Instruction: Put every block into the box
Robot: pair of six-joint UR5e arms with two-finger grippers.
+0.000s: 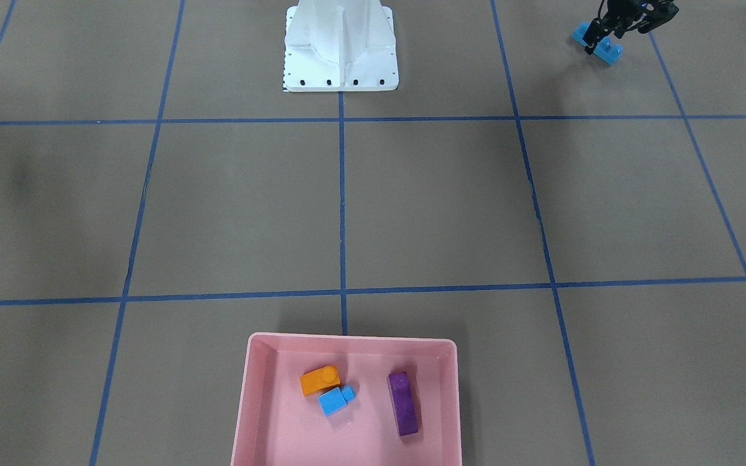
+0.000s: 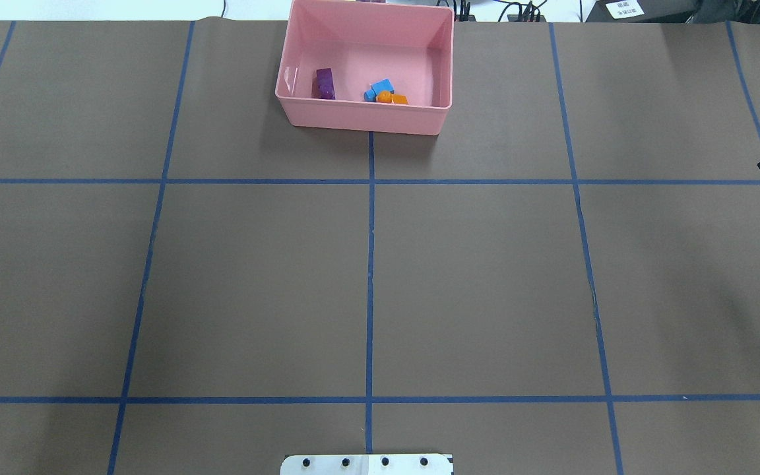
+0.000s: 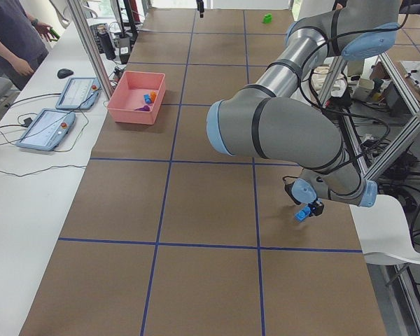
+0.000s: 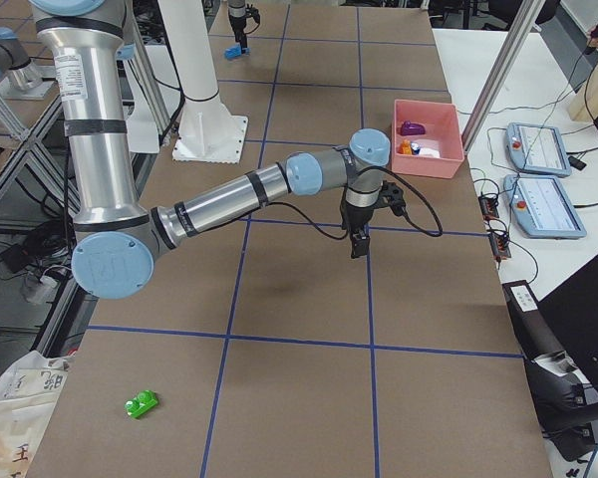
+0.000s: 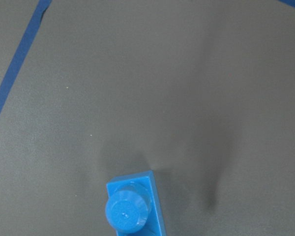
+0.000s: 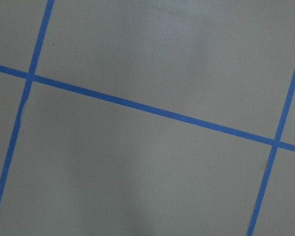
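Note:
My left gripper (image 1: 596, 43) is open over the long blue brick (image 1: 609, 53), close above the table near the robot's base side. The left wrist view shows that brick (image 5: 133, 210) at the bottom edge. The pink box (image 1: 350, 338) holds the orange brick (image 1: 319, 380), the small blue brick (image 1: 336, 399) and the purple brick (image 1: 403, 402). The green brick (image 4: 142, 403) lies alone at the table's right end. My right gripper (image 4: 357, 244) hangs over bare table one grid cell from the box, holding nothing visible. I cannot tell if it is open or shut.
The white metal robot base (image 1: 340, 48) stands at the middle of the near edge. Blue tape lines grid the brown table. Tablets (image 3: 56, 119) and an operator (image 3: 14, 35) are beside the box's end of the table.

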